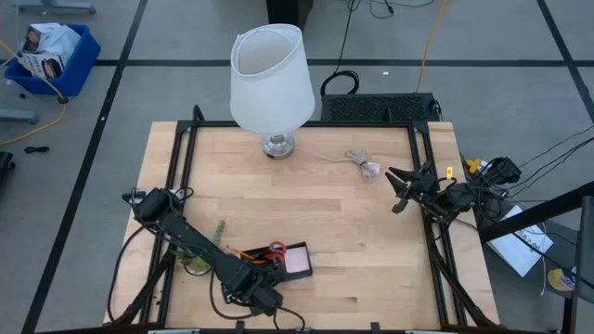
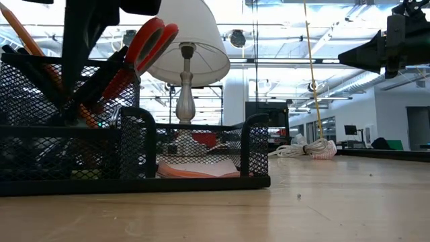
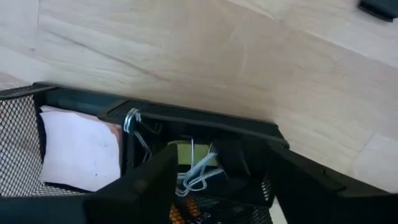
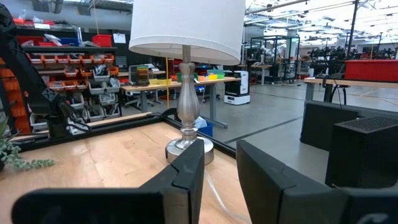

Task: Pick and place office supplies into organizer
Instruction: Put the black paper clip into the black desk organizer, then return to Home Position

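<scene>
As seen from the high view, the left gripper (image 1: pixel 264 295) was held over the black mesh organizer (image 1: pixel 295 249) at the table's (image 1: pixel 353 223) near edge; red-handled scissors (image 1: pixel 276 250) and a pink sticky-note pad (image 1: pixel 298 261) were already lodged in it. The right gripper (image 1: pixel 401 190) was parked near the far right corner, apart from a pale cable bundle (image 1: pixel 362 163) and a lamp (image 1: pixel 271 79). No loose supplies were made out on the bare wood, so the job was judged nearly done.

At low view, scissors and pens were seen standing in the tall compartment, w/ the pad lying in the low tray.

Via left wrist view, the fingers (image 3: pixel 143 186) were spread, gripping nothing; a binder clip (image 3: pixel 196 171) lay just below, inside a small compartment, prob. just dropped.

Via right wrist view, the fingers (image 4: pixel 183 174) were parted a little, holding nothing.
</scene>
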`<state>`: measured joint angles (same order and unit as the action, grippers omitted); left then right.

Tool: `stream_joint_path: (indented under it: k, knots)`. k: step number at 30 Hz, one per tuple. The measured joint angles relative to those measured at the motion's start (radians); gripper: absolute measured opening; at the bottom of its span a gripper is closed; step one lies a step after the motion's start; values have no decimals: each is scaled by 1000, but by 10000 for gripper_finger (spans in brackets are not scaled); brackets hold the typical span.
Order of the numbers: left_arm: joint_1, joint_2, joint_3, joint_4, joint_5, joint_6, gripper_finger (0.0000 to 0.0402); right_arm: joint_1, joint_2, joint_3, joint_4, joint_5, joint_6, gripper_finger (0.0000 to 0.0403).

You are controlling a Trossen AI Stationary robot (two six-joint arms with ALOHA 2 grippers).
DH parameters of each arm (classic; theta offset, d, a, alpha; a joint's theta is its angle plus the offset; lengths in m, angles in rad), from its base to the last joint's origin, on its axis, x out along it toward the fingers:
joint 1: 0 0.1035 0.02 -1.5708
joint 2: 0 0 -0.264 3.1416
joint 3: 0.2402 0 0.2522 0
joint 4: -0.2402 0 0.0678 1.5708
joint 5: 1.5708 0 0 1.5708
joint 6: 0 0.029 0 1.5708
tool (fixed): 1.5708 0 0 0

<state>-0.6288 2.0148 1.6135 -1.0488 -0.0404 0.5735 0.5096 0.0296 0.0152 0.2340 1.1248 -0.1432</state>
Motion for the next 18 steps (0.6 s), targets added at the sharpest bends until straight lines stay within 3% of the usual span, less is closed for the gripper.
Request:
stream_joint_path:
  k: [5, 10, 15, 18]
  knots:
    - [-2, 0, 0, 21, 79, -20, 265, 0, 0, 0, 0, 0, 0, 86]
    - [-37, 0, -1, 134, 149, -104, 251, 0, 0, 0, 0, 0, 0, 86]
    - [-79, -17, -1, 223, -22, -46, 193, 0, 0, 0, 0, 0, 0, 86]
    - [-95, -28, -1, 298, -94, -138, 147, 0, 0, 0, 0, 0, 0, 86]
